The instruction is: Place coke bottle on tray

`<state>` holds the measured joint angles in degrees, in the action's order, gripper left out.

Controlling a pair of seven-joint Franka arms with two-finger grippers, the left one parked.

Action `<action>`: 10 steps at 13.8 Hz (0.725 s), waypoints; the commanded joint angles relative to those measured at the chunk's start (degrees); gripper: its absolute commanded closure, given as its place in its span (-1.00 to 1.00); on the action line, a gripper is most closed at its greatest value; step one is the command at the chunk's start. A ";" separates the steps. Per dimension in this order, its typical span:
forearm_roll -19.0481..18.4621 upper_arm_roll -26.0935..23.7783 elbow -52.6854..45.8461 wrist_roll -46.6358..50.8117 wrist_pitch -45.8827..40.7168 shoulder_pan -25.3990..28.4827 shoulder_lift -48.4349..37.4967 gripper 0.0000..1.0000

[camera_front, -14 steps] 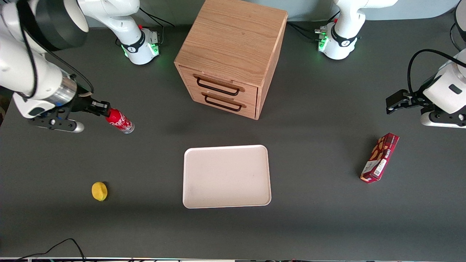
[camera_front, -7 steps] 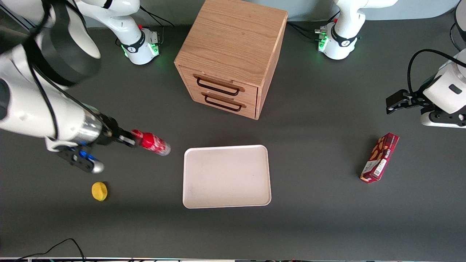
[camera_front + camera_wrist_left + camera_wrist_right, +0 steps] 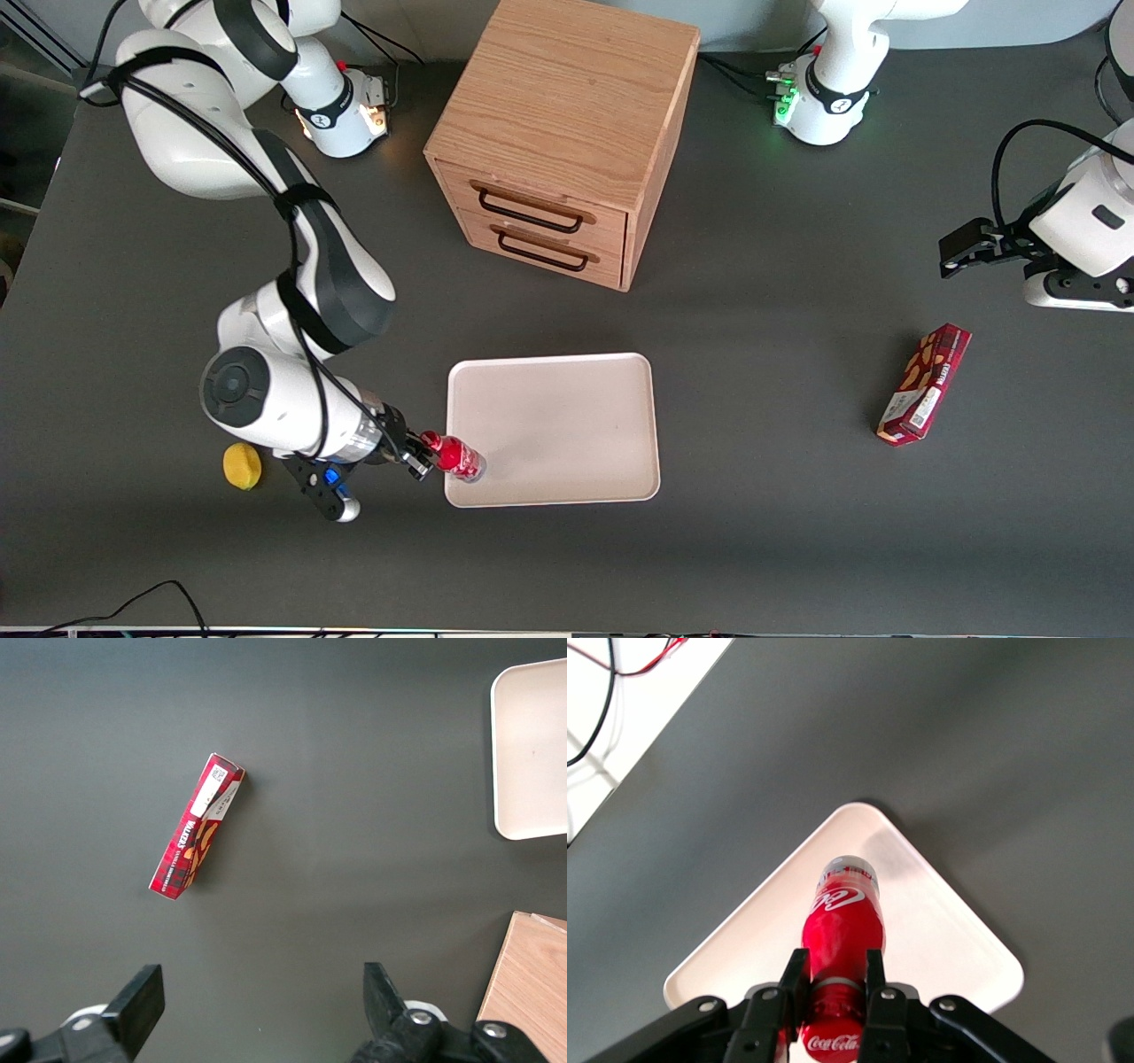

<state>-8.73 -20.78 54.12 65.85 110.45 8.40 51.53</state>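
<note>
The coke bottle is a small red bottle with a red cap and a clear base. My right gripper is shut on its neck. The bottle hangs over the corner of the tray nearest the front camera, at the working arm's end, with its base a little above the tray surface. In the right wrist view the bottle sits between my fingers, with the gripper closed on its neck and the pale tray below it.
A yellow lemon-like ball lies beside my wrist. A wooden two-drawer cabinet stands farther from the front camera than the tray. A dark-red snack box lies toward the parked arm's end, also in the left wrist view.
My gripper carried the coke bottle from the table's working-arm end toward the front camera and the tray, then lowered it over the tray's near corner.
</note>
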 commanded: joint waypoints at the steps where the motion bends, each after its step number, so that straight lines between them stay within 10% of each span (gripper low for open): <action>1: -3.92 -0.76 -3.76 3.05 0.99 1.09 3.39 1.00; 4: -4.98 -0.84 -3.76 2.88 1.26 1.18 4.28 0.81; 5: -4.98 -1.10 -3.76 2.62 1.18 1.09 4.28 -0.98; 10: -5.68 -6.90 -3.50 -7.54 -15.21 -3.56 -6.05 -1.00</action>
<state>-13.09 -25.35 49.97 63.98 103.86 7.05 53.08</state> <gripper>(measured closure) 0.238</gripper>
